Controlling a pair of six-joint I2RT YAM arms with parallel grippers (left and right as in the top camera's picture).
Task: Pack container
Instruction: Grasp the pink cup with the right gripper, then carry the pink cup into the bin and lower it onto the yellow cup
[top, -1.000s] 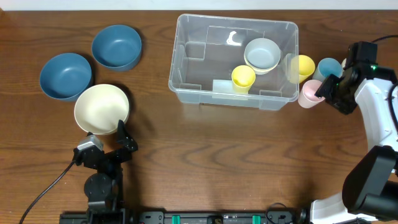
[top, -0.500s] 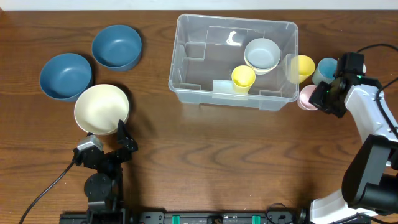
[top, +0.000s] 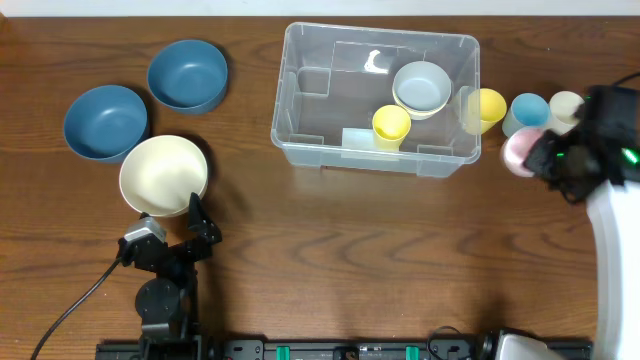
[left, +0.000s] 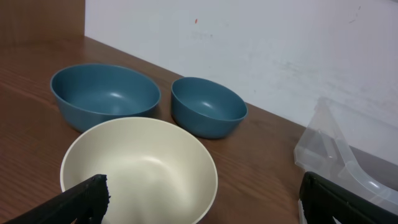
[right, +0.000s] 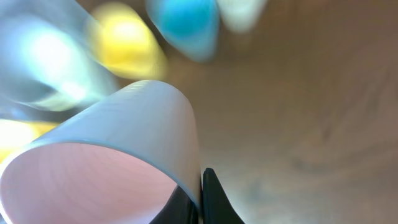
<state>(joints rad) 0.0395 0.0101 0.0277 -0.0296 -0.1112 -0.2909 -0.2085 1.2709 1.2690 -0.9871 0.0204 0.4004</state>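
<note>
The clear container (top: 285, 100) sits against the middle of the counter's (top: 400, 250) back edge, with its long side running along that edge. Toward its right end a yellow cup (top: 391, 125) stands close to the front wall. A pale bowl (top: 421, 87) rests just behind the cup.

The right gripper (top: 545, 157) is off the container's right end, near the counter's right edge and apart from the bin's wall. Its jaws are clamped on a pink cup (top: 518, 150), and the wrist view shows the cup's thin wall pinched between them. The cup is tipped, with its mouth turned toward the wrist camera. It is lifted clear of the wood.

Behind the pink cup, three more cups stand in a row toward the right edge. A second yellow cup (top: 489, 106) is just beside the container's right wall, then come a blue cup (top: 527, 110) and a cream cup (top: 565, 105).

The left gripper (left: 202, 186) is near the front-left corner, well apart from the container, with its jaws spread wide. A cream bowl (top: 163, 175) sits right in front of it. Two blue bowls (top: 105, 121) lie beyond that, toward the back-left corner.
</note>
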